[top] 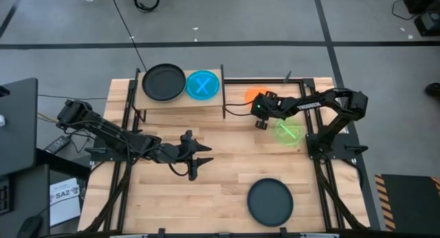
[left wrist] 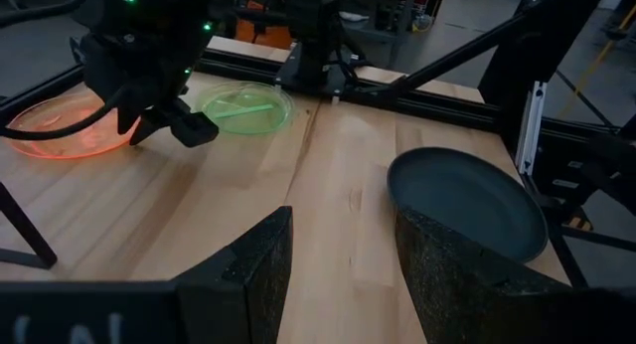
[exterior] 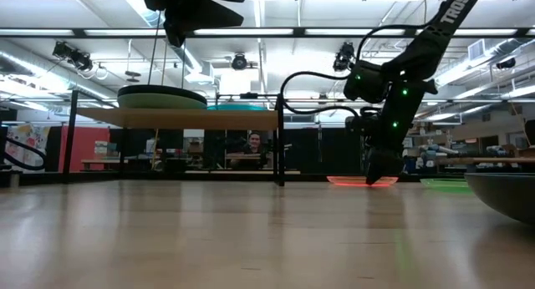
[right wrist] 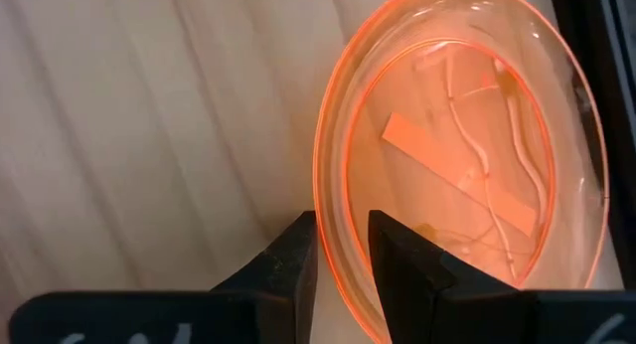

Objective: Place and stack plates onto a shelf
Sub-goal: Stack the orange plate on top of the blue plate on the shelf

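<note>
The shelf (top: 180,100) stands at the table's far side. It carries a black plate (top: 163,82) on a pale green one (exterior: 159,99), with a blue plate (top: 203,85) beside them. An orange plate (right wrist: 467,155) lies flat on the table right of the shelf. My right gripper (right wrist: 343,247) is down at its rim, closing on it. A green plate (top: 289,133) lies nearer, and a second black plate (top: 270,201) sits by the near edge. My left gripper (top: 203,157) hovers open, high above the table's middle. My right gripper is closing on the orange plate's rim (right wrist: 328,200), one finger (right wrist: 288,259) outside the rim and the other inside the dish. The fingers come from above, pointing down (exterior: 380,176). The plate still lies flat on the table (exterior: 355,181).
Black frame rails (top: 313,131) run along the table's right side, close to the green plate. Bare wood lies between the shelf and the near black plate (left wrist: 467,200). A person (exterior: 253,147) sits in the room beyond the table.
</note>
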You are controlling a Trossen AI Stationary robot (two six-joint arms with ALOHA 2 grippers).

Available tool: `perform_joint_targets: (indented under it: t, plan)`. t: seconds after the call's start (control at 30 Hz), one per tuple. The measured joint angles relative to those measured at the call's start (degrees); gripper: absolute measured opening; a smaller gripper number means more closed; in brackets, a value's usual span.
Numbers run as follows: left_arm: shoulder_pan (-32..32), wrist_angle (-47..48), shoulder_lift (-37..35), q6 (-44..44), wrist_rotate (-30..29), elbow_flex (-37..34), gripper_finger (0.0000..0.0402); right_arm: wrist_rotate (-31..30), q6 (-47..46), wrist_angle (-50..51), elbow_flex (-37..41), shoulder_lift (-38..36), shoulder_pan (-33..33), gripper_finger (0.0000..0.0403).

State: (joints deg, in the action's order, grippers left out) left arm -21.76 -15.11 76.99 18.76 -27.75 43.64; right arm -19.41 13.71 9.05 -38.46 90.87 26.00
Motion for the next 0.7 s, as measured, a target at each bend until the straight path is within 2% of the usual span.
perform_joint_targets:
  t: [0.2, 0.43, 0.7]
  plan:
    - [0.0, 0.0, 0.0, 0.0, 0.0, 0.0, 0.0185, 1.8, 0.0, 0.0, 0.0, 0.0, 0.8, 0.0069]
    - [0.0, 0.0, 0.0, 0.0, 0.0, 0.0, 0.0185, 2.1, 0.0, 0.0, 0.0, -0.1, 0.9, 0.0013]
    - [0.0, 0.0, 0.0, 0.0, 0.0, 0.0, 0.0185, 2.1, -0.1, 0.0, 0.0, -0.1, 0.8, 0.0013]
